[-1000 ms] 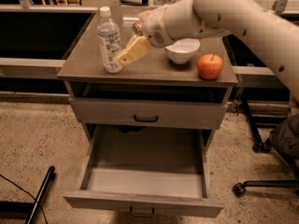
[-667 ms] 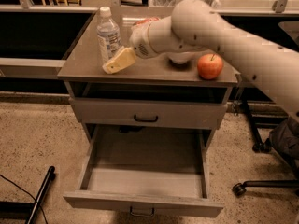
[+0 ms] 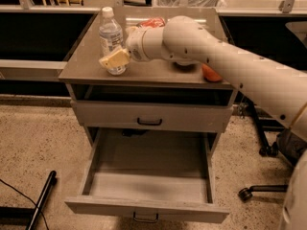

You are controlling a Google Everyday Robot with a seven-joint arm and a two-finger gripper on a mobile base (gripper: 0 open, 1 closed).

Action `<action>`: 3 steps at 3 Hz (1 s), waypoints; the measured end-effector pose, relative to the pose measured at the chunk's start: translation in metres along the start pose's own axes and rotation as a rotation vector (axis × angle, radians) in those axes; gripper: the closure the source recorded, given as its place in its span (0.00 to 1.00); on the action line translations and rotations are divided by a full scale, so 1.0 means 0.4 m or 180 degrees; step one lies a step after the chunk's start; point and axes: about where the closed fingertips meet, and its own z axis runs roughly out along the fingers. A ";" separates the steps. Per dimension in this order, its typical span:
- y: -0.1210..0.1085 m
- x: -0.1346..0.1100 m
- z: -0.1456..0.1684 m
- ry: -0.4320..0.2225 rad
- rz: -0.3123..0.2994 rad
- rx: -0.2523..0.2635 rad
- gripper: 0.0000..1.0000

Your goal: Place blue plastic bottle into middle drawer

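Indoors, speckled floor (image 3: 38, 143), grey cabinet top (image 3: 84, 67), tool (image 3: 114, 60) at blue plastic bottle (image 3: 110, 34), grip unclear, middle drawer (image 3: 148, 169) open.

Grey cabinet top (image 3: 144, 76): red item (image 3: 152, 22) at the back, possibly a soda can on its side; orange-red fruit (image 3: 211, 74) at right, mostly hidden; gripper (image 3: 115, 61) at front-left. Upper drawer front shut, black handle (image 3: 149, 122). Speckled floor (image 3: 38, 143): black pole (image 3: 41, 200) left, chair caster (image 3: 245, 193) right.

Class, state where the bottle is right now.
In the camera view, the bottle stands upright at the left of the cabinet top, the gripper at its base.
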 end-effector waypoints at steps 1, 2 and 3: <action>-0.017 -0.018 0.059 -0.0183 0.0044 -0.0094 0.42; -0.008 -0.021 0.089 -0.0212 0.0115 -0.0315 0.65; -0.002 -0.039 0.088 -0.0412 0.0111 -0.0608 0.89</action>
